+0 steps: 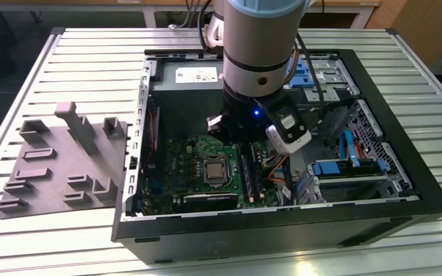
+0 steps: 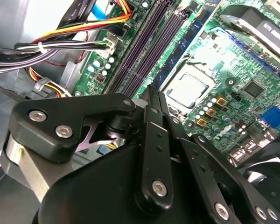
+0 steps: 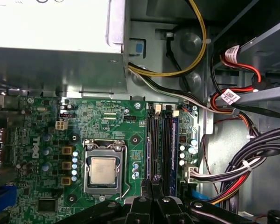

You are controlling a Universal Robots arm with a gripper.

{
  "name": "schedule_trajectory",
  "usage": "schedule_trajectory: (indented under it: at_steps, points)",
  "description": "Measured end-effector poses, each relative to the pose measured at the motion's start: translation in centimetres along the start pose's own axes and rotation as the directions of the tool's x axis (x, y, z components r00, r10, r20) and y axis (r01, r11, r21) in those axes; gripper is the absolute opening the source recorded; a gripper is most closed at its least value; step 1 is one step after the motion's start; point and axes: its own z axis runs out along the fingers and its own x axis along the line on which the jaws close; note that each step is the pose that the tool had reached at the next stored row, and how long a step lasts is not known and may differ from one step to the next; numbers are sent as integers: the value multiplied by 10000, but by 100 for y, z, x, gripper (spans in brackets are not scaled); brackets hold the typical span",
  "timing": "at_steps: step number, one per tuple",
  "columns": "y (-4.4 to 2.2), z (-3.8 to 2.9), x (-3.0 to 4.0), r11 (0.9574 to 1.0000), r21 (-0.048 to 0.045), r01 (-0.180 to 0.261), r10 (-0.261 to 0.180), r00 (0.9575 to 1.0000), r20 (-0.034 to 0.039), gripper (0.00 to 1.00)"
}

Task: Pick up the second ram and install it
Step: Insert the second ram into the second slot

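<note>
— Well, how much of the job was judged done?

— Most of it, it was thought. No dark stick was made out on the grey moulded tray (image 1: 56, 167) lying outside the computer case (image 1: 282, 221), on the exterior view's left of it. The tool (image 2: 154, 93) was seen low inside the case, over the memory slots (image 3: 161, 140). Its fingers (image 2: 151, 126) were pressed together, with nothing visibly pinched.

— And the second ram (image 1: 250, 175)?

— It was taken to be the long dark strip standing in those slots inside the case, right under the tool. It could not be told surely from the black slot strips, nor could full seating be confirmed.

— Materials?

— The tool's links were matte black, flat and bar-shaped, and pinned with bright screw heads. The motherboard (image 3: 98, 116) was glossy green, studded with small cylinders. The case was thin black sheet metal, set on a tabletop (image 1: 90, 57) of pale ribbed slats.
</note>
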Motion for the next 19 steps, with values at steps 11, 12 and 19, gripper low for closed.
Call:
schedule_trajectory:
  at_steps: [11,12,19]
  points:
    - [23,41,-1,10000,4,-52,52,10000,2,12]
    - [29,45,-2,10000,3,-52,52,10000,2,12]
    - [48,69,-14,10000,4,-57,57,10000,2,12]
